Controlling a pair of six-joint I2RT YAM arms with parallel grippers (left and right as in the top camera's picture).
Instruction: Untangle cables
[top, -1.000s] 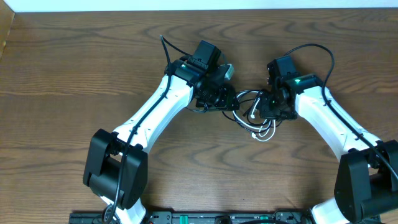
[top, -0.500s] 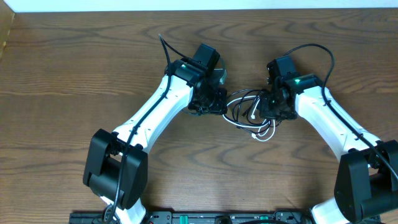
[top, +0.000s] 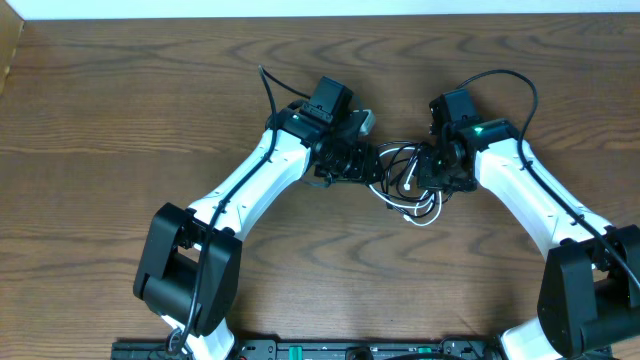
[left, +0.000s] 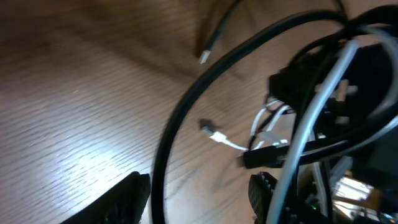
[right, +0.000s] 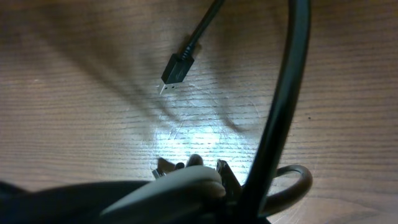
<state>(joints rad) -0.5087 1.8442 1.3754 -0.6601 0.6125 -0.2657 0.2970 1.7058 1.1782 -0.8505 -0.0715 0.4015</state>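
**Tangle sits between the two grippers, right one clamped on it**

The cables (top: 398, 160) hang in a small knot of loops above the wooden table (top: 150, 100), near its middle, directly between the two arms. The left gripper (top: 366, 162) touches the knot's left edge and the right gripper (top: 432, 172) sits on its right edge.

The left gripper's jaws stand apart. In the left wrist view a curve of the black cable (left: 163, 155) runs down between the two fingertips (left: 132, 198), closer to the left one, and neither pad is seen pressing on it. Beyond that curve the white cable's small plug (left: 208, 129) lies flat on the wood. A black plug end (left: 208, 50) lies farther off, near the top of that view.

The right gripper's jaws are pressed together, and the bundle of cords is bunched right at its tip. In the right wrist view a pale cord and dark cords cross the bottom edge at the fingers, and a thick black loop (right: 280, 124) rises from there. The black plug (right: 174, 70) hangs above the table ahead of this gripper, apart from it.

From above, loops of the white cable (top: 425, 212) spill out of the knot toward the near edge of the table, just below the right gripper.
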